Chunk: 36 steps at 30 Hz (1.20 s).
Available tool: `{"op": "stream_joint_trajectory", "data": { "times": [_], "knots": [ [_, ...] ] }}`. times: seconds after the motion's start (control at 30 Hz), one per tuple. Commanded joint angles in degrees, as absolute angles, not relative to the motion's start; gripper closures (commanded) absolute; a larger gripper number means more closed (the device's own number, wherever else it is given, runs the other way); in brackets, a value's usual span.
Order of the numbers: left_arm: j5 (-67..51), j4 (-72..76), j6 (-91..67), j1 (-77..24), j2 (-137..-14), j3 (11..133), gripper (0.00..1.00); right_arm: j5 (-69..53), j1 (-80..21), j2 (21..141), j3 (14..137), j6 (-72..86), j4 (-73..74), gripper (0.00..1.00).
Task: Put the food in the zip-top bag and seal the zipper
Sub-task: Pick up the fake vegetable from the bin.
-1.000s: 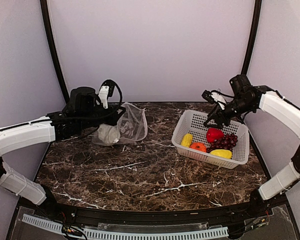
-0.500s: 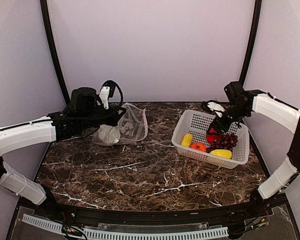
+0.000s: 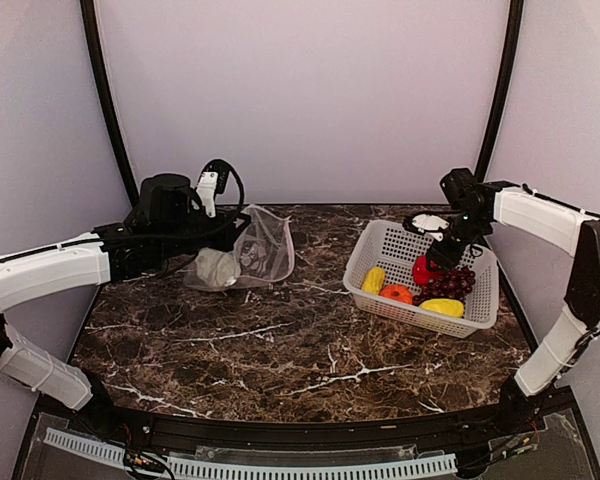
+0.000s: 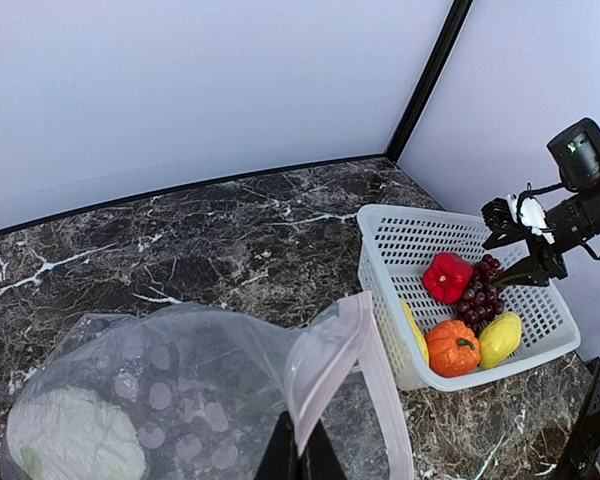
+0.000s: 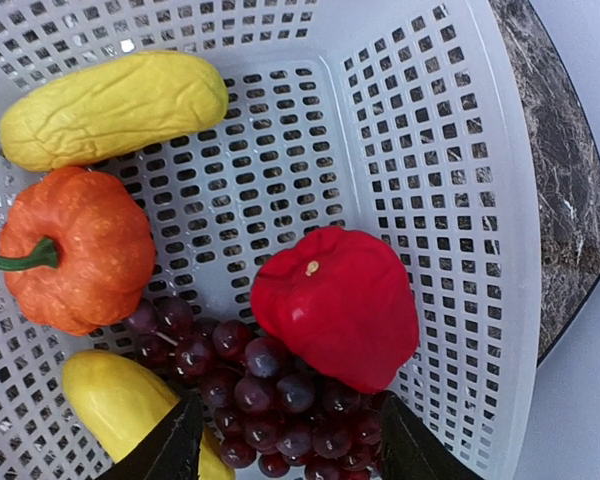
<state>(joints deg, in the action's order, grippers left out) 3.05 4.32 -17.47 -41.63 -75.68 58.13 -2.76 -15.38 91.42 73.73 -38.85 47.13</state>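
Note:
The clear zip-top bag [image 4: 180, 380] lies at the back left with the white-green cabbage [image 4: 75, 440] inside it. My left gripper [image 4: 300, 455] is shut on its pinkish zipper [image 4: 380, 380] edge and holds the mouth up. The rest of the food is in the white basket [image 5: 430, 150]: red pepper [image 5: 340, 305], dark grapes [image 5: 270, 400], an orange-red round piece [image 5: 75, 250] and two yellow pieces [image 5: 115, 108] [image 5: 120, 400]. My right gripper [image 5: 290, 445] is open above the grapes, next to the pepper.
The basket [image 3: 365, 260] stands at the right rear of the marble table [image 3: 280, 350], and the bag [image 3: 265, 250] at the left rear. A curved backdrop with two dark poles closes the back.
My right gripper has dropped from above the basket's far rim lower toward the basket, still above the grapes and pepper. The left gripper and the bag have not moved.

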Motion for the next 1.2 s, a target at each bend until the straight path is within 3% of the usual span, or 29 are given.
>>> {"op": "stream_joint_trajectory", "data": {
  "times": [0.0, 0.13, 0.27, 0.57, 0.77, 0.93, 1.17],
  "knots": [
    [3.1, 3.9, -16.8, -41.5, -73.2, 58.0, 0.99, 3.0, -15.3, 93.6, 75.6, -42.6, 46.5, 0.42],
    [3.2, 3.9, -16.8, -41.5, -72.8, 58.0, 0.99, 4.9, -15.3, 96.3, 75.5, -44.2, 45.4, 0.41],
    [3.3, 4.0, -16.7, -41.5, -72.8, 57.9, 0.99, 5.1, -15.2, 98.1, 75.7, -45.0, 43.9, 0.31],
    [2.6, 4.0, -17.0, -41.5, -73.4, 57.9, 0.99, 6.8, -16.1, 102.5, 76.8, -47.5, 41.0, 0.20],
    [2.5, 4.0, -17.2, -41.5, -73.6, 57.9, 0.99, 9.8, -17.6, 106.4, 77.6, -49.1, 39.2, 0.17],
    [2.1, 4.0, -17.3, -41.5, -73.5, 57.9, 0.99, 12.7, -18.5, 108.4, 77.4, -49.4, 37.4, 0.05],
    [1.8, 4.0, -17.4, -41.5, -73.6, 57.9, 0.99, 16.6, -20.7, 109.8, 76.4, -48.0, 34.7, 0.11]
  ]
}}
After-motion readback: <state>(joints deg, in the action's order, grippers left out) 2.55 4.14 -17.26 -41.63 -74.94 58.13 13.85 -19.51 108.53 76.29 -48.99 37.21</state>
